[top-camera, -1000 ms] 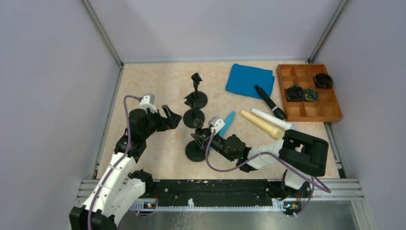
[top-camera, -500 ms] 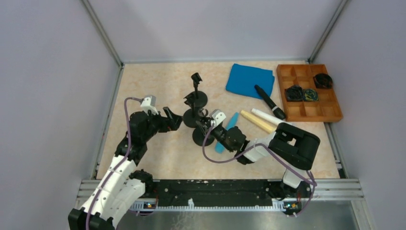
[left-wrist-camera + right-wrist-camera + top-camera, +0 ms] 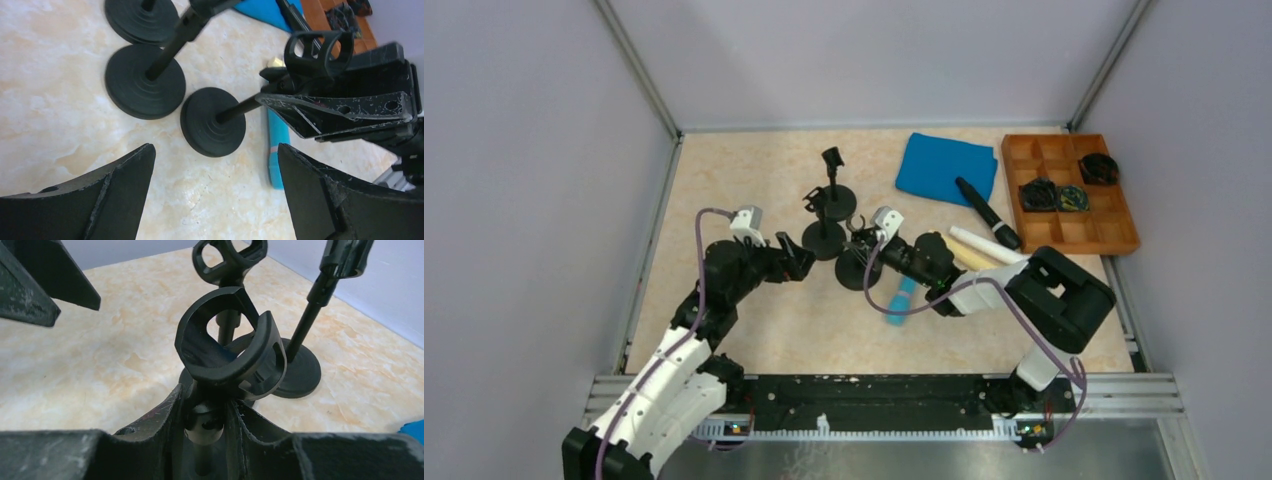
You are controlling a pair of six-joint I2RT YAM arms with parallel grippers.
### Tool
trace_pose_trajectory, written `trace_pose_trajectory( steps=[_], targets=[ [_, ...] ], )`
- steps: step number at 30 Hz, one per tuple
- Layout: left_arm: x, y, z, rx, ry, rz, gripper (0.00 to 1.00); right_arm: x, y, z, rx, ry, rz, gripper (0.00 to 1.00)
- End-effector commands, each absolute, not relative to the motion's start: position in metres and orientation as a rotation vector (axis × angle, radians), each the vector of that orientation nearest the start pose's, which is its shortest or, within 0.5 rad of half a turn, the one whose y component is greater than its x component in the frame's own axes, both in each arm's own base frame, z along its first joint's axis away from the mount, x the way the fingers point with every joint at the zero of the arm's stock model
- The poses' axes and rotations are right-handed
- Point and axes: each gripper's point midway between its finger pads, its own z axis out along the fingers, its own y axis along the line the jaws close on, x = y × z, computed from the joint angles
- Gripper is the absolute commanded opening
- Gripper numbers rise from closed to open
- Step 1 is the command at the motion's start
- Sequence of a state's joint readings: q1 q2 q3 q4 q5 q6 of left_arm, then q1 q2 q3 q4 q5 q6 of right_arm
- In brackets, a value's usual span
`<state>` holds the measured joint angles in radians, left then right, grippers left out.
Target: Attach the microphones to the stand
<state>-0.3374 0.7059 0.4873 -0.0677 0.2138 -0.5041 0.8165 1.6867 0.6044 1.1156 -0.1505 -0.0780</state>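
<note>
Three black stands are on the table. My right gripper (image 3: 864, 250) (image 3: 212, 425) is shut on the pole of the nearest stand (image 3: 857, 268) (image 3: 213, 121), just under its clip (image 3: 227, 345), and the stand leans. The other two stands (image 3: 824, 238) (image 3: 835, 198) are just behind it. The light blue microphone (image 3: 902, 298) (image 3: 277, 150) lies under my right arm. The cream microphone (image 3: 969, 258), the white microphone (image 3: 989, 245) and the black microphone (image 3: 987, 213) lie to the right. My left gripper (image 3: 794, 255) (image 3: 215, 160) is open and holds nothing, left of the held stand.
A folded blue cloth (image 3: 946, 167) lies at the back, its edge under the black microphone. A wooden compartment tray (image 3: 1114, 235) with dark small parts sits at the back right. Grey walls close in the table on three sides.
My right gripper has carried its stand away from the near edge, up beside the other two. The light blue microphone now lies nearer the front. My left gripper has shifted right.
</note>
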Motion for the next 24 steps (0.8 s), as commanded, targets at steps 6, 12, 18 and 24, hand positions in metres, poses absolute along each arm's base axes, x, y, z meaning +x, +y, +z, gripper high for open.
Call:
trace_pose_trajectory(
  steps=[6, 12, 18, 24],
  targets=[
    [0.234, -0.178, 0.198, 0.102, 1.782, -0.788, 0.99, 0.258, 0.349, 0.133, -1.105, 1.404, 0.767, 0.53],
    [0.230, -0.193, 0.193, 0.255, 1.701, -0.763, 0.99, 0.249, 0.327, 0.155, -1.006, 1.398, 0.761, 0.56],
    [0.241, -0.207, 0.194, 0.431, 1.526, -0.648, 0.99, 0.238, 0.306, 0.173, -0.777, 1.528, 0.853, 0.59],
    [0.236, -0.234, 0.189, 0.655, 1.383, -0.648, 0.99, 0.241, 0.264, 0.165, -0.424, 1.747, 0.808, 0.62]
  ],
)
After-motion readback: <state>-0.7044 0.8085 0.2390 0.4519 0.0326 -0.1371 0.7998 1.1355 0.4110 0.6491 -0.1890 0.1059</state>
